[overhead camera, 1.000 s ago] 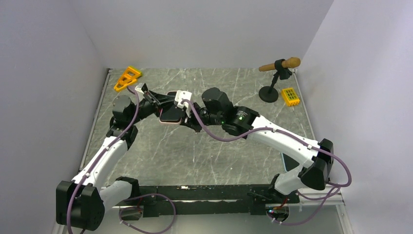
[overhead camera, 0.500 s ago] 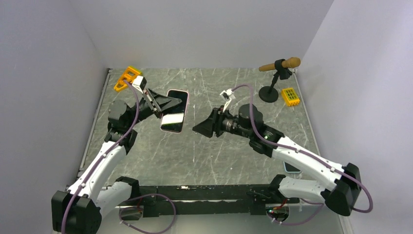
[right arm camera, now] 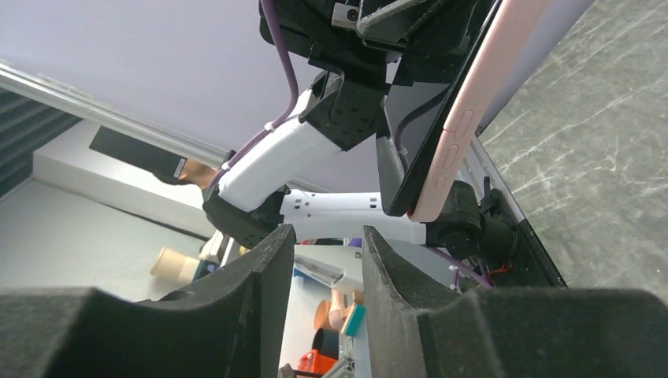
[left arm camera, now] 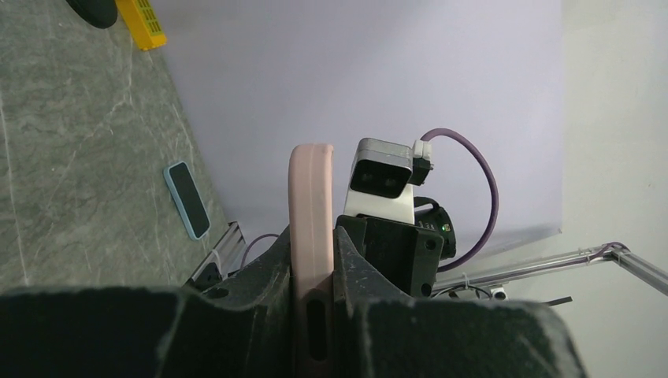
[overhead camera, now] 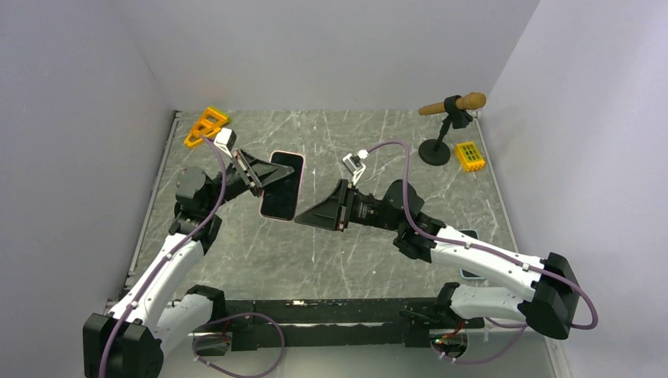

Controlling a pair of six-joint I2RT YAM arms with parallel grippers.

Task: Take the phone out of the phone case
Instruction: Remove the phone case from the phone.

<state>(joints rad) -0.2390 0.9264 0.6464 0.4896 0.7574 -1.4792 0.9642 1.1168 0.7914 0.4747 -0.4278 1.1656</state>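
My left gripper [overhead camera: 264, 175] is shut on a phone [overhead camera: 281, 186] with a dark screen, still in its pink phone case [overhead camera: 302, 173], and holds it tilted above the table's left-centre. In the left wrist view the pink case [left arm camera: 310, 197] stands edge-on between the left gripper's [left arm camera: 313, 236] jaws. My right gripper [overhead camera: 298, 222] hovers just right of the phone's lower end, apart from it and pointing at it. In the right wrist view its jaws [right arm camera: 324, 236] stand open and empty, with the case's pink side and buttons [right arm camera: 461, 130] above them.
An orange frame [overhead camera: 206, 126] lies at the back left corner. A microphone on a stand [overhead camera: 450, 110] and a yellow block [overhead camera: 469, 155] stand at the back right. A second phone in a blue case [left arm camera: 187, 199] lies flat near the right arm.
The right gripper has come off the phone, opened, swung away to the right and drawn back near the phone's lower end. The left gripper has raised and turned the phone flatter.
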